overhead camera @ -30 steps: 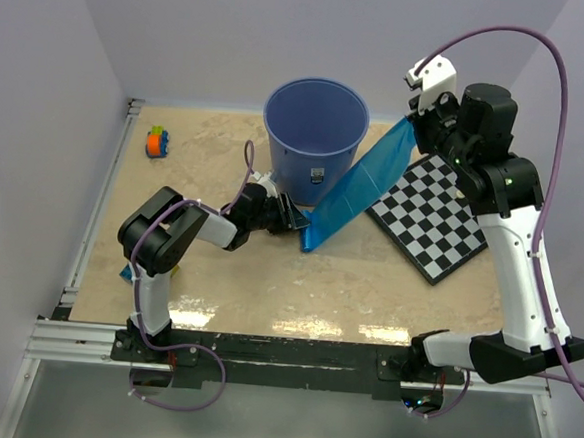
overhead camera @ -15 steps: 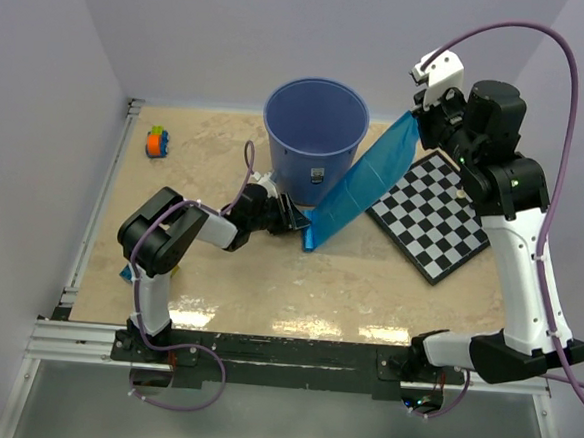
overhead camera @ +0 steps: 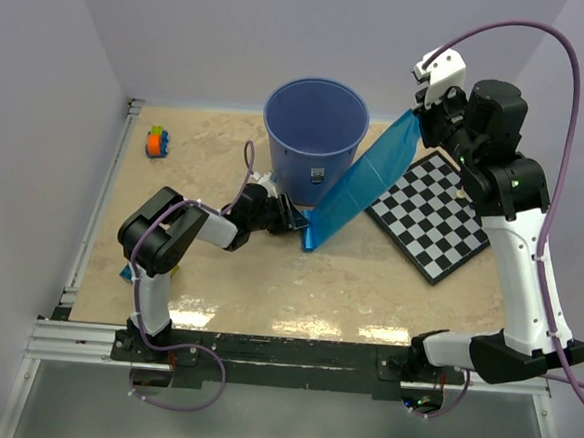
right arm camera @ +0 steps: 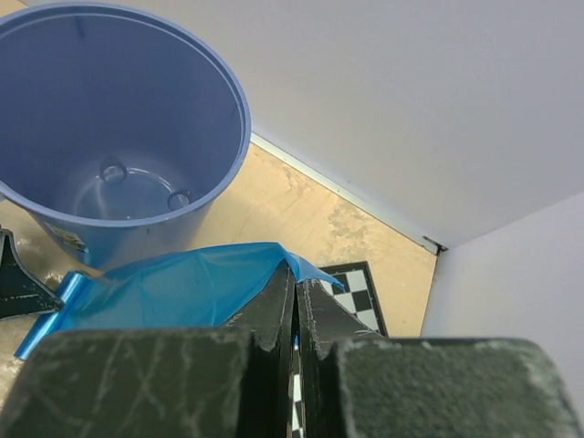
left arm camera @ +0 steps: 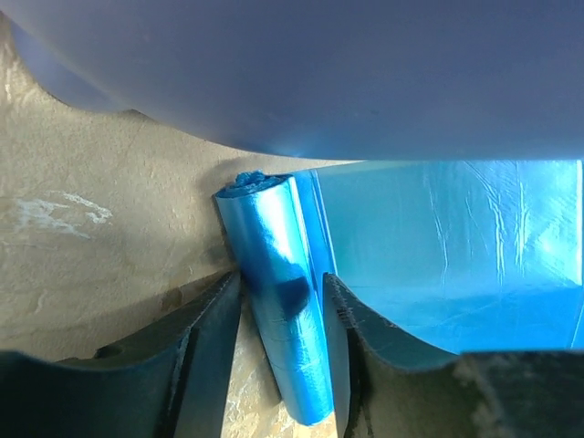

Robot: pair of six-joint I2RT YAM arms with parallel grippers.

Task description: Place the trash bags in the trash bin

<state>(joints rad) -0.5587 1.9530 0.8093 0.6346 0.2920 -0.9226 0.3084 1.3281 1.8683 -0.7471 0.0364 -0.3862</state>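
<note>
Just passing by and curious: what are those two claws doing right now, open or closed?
Left gripper: part open around the trash bag roll.
Right gripper: shut on the unrolled bag end.

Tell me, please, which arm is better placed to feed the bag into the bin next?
Probably right: the right gripper pinches the trash bag's raised end near the trash bin's rim; the left gripper sits low, part open around the roll.
</note>
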